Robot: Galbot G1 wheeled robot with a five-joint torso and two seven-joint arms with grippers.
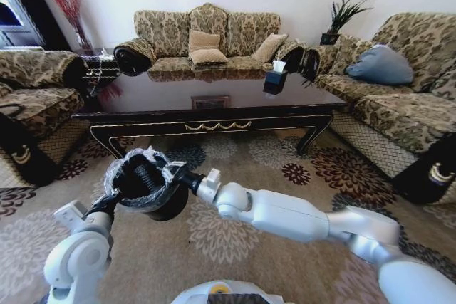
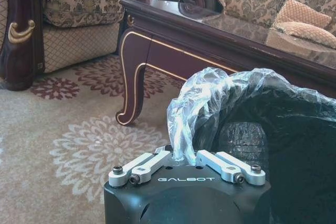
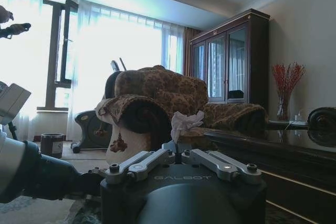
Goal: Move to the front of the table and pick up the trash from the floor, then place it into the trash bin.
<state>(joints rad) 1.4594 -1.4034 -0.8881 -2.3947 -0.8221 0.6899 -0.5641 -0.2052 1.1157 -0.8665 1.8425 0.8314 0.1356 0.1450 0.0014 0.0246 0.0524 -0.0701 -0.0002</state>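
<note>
Trash (image 3: pixel 185 121), crumpled white paper, sits pinched in our right gripper (image 3: pixel 181 157); our left gripper (image 2: pixel 185 159) clamps the trash bin (image 2: pixel 273 145) liner, before the table (image 1: pixel 214 115).

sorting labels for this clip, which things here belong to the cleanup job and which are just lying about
Job: trash bin, held by left gripper; white paper in right gripper; table.
Lying about: tissue box, sofa cushions, potted plant.

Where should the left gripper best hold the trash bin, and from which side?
Its liner-covered rim, left gripper coming in from the near left side, fingers straddling the wall: the trash bin is round, open-topped and looks thin-walled.
</note>
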